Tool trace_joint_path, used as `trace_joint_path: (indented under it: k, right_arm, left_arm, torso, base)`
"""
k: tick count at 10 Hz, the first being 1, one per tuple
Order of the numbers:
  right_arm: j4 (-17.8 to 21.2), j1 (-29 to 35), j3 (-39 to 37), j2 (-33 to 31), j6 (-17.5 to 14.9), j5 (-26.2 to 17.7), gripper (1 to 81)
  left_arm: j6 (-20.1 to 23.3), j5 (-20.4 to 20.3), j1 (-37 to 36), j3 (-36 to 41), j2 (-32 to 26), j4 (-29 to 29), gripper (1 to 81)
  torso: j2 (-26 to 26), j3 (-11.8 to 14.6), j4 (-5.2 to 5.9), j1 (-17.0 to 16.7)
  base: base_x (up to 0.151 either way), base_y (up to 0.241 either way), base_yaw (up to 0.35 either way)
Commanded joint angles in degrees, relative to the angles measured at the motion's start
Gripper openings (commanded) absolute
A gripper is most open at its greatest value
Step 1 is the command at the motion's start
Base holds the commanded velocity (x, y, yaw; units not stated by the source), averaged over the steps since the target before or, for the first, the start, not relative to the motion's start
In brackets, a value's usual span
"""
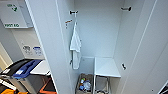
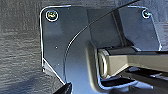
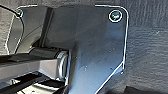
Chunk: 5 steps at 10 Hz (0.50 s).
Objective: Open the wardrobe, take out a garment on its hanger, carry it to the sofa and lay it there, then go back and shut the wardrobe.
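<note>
The wardrobe (image 1: 100, 37) stands open right in front of me in the head view. Its left door (image 1: 47, 45) and right door (image 1: 152, 50) are swung out toward me. Inside on the left a white short-sleeved shirt (image 1: 75, 45) hangs limp below a dark rail fitting (image 1: 73, 12). A second fitting (image 1: 126, 8) sits on the right inner wall. A white shelf (image 1: 106, 67) closes off the lower right of the inside. Both wrist views look past the robot's dark plate at dark carpet (image 2: 20, 50) (image 3: 147, 50).
A box of bottles (image 1: 84, 83) sits at the wardrobe's bottom left, next to a lower compartment (image 1: 102, 85). Left of the wardrobe are a white first-aid cabinet (image 1: 13, 15) on the wall and a row of waste bins, one with a blue lid (image 1: 25, 68).
</note>
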Motion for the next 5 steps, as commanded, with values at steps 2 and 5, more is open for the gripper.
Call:
trace_joint_path:
  k: [2, 5]
  right_arm:
    - [0.2, 1.9, -0.1, -0.3, -0.1, -3.5, 81.1]
    - [0.2, 2.1, 0.0, -0.3, 0.0, -3.8, 81.1]
  left_arm:
    - [-0.1, 3.4, -2.1, -0.1, -0.2, -0.3, 81.1]
    - [-0.1, 3.4, -2.1, -0.1, -0.2, -0.3, 81.1]
  torso:
    - [0.0, 0.0, 0.0, 0.0]
    - [0.0, 0.0, 0.0, 0.1]
  base:
    - [0.116, 0.0, 0.0]
    - [0.1, 0.0, 0.0]
